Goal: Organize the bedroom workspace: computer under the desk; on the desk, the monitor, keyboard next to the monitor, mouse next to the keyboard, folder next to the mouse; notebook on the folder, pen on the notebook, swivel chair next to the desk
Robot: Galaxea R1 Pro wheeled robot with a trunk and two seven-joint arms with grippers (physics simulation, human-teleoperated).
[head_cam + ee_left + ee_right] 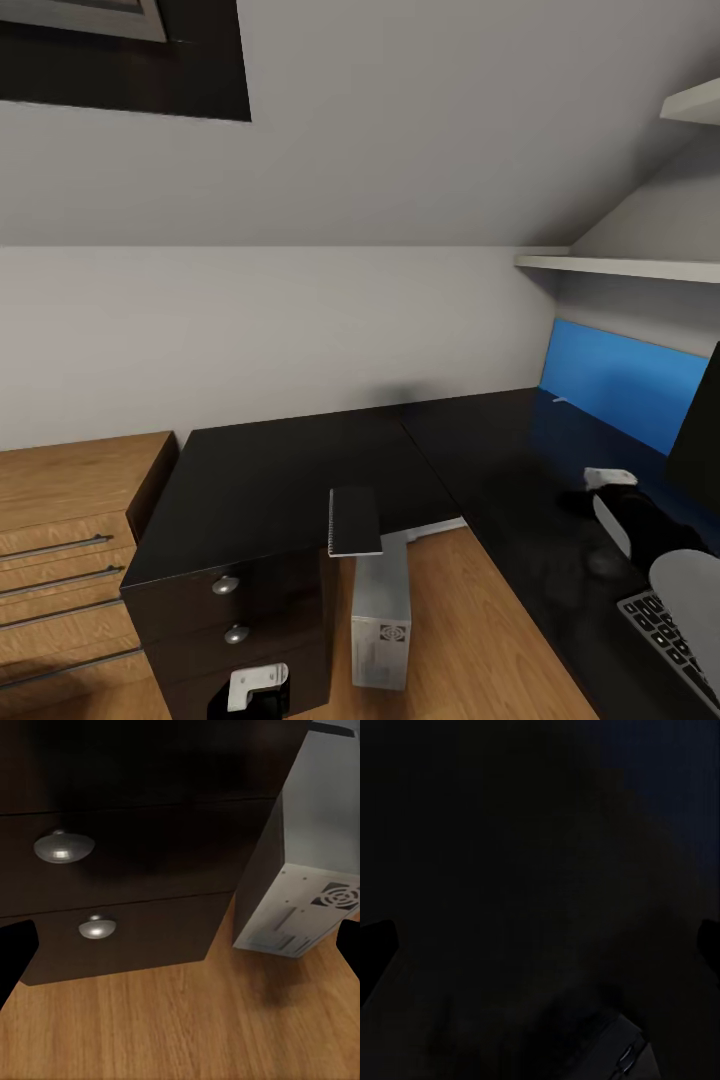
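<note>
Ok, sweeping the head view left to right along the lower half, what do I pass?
Light wood cabinet → desk drawers with silver knobs → notebook at the desk's front edge → computer standing on the floor below it → right arm over the desk's right wing → keyboard.

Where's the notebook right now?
Head view: the notebook lies on the desk, at its front edge, overhanging slightly, directly above the computer.
</note>
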